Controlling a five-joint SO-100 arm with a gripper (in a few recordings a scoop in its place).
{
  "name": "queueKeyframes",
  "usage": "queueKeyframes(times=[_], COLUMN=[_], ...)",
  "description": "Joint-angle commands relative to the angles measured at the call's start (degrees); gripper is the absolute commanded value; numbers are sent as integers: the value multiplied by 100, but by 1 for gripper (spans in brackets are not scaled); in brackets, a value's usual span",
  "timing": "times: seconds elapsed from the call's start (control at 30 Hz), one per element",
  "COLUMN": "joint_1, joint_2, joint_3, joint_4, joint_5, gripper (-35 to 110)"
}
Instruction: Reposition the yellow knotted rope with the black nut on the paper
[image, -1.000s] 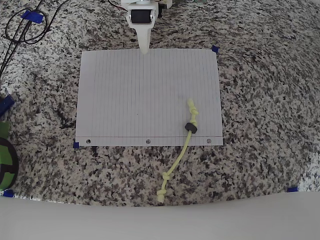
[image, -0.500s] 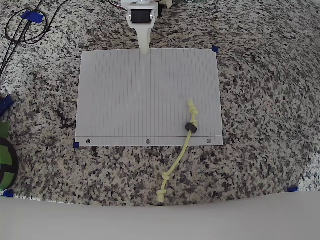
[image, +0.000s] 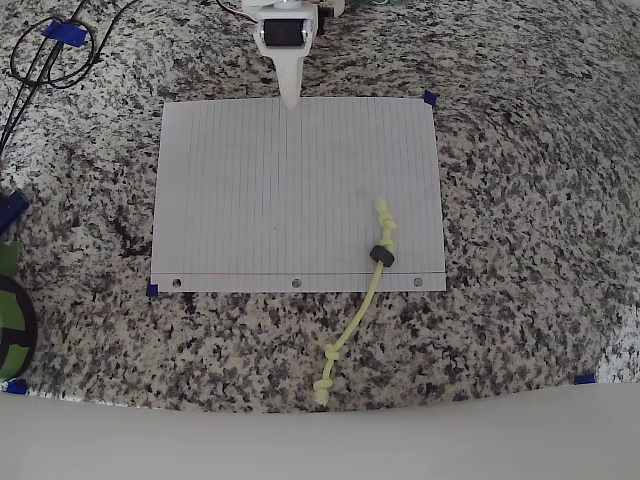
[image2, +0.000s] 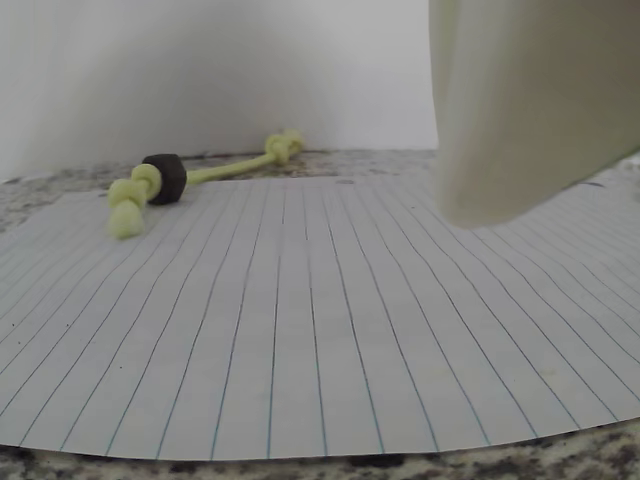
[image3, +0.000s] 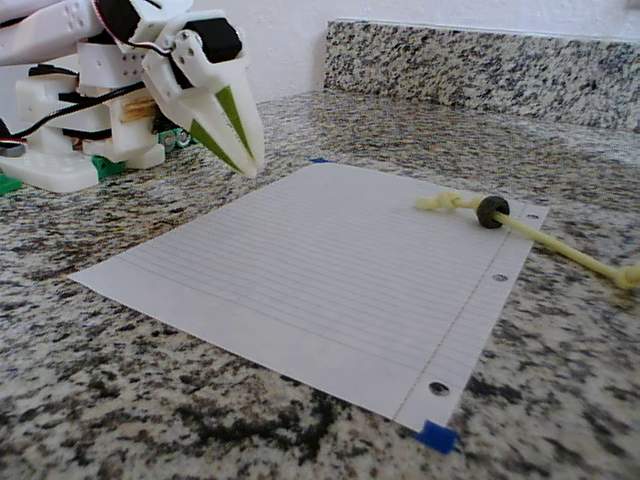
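The white lined paper (image: 270, 190) lies flat on the granite counter, its punched holes along the near edge in the overhead view. The yellow knotted rope (image: 352, 325) has one knotted end on the paper's lower right part, and the rest trails off that edge onto the granite. The black nut (image: 381, 255) sits on the rope just inside the paper's edge. My gripper (image: 289, 98) hangs at the paper's far edge, shut with nothing in it, well away from the rope. In the wrist view a finger (image2: 520, 100) fills the upper right, with rope (image2: 230, 170) and nut (image2: 165, 178) far left. From the fixed view: gripper (image3: 250, 160), nut (image3: 490, 211), rope (image3: 565, 248), paper (image3: 320, 260).
Black cables (image: 50, 50) loop at the counter's top left. A green object (image: 10, 320) sits at the left edge. Blue tape tabs (image: 430, 98) mark the paper's corners. The arm's base (image3: 70, 150) and a granite backsplash (image3: 480, 65) stand behind the paper.
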Motion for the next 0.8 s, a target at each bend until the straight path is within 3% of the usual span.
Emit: queueKeyframes(times=[0.0, 0.13, 0.27, 0.5, 0.7, 0.77], joint_1=[-53, -88, -123, -387, -404, -475], joint_2=[18, -88, -580, -2637, -4219, -4667], joint_3=[141, 114, -308, -1890, -2953, -3138], joint_4=[-35, -193, -686, -1204, -1740, -2039], joint_5=[18, 35, 773, 2637, 2698, 3182], gripper=[10, 10, 10, 10, 13, 14])
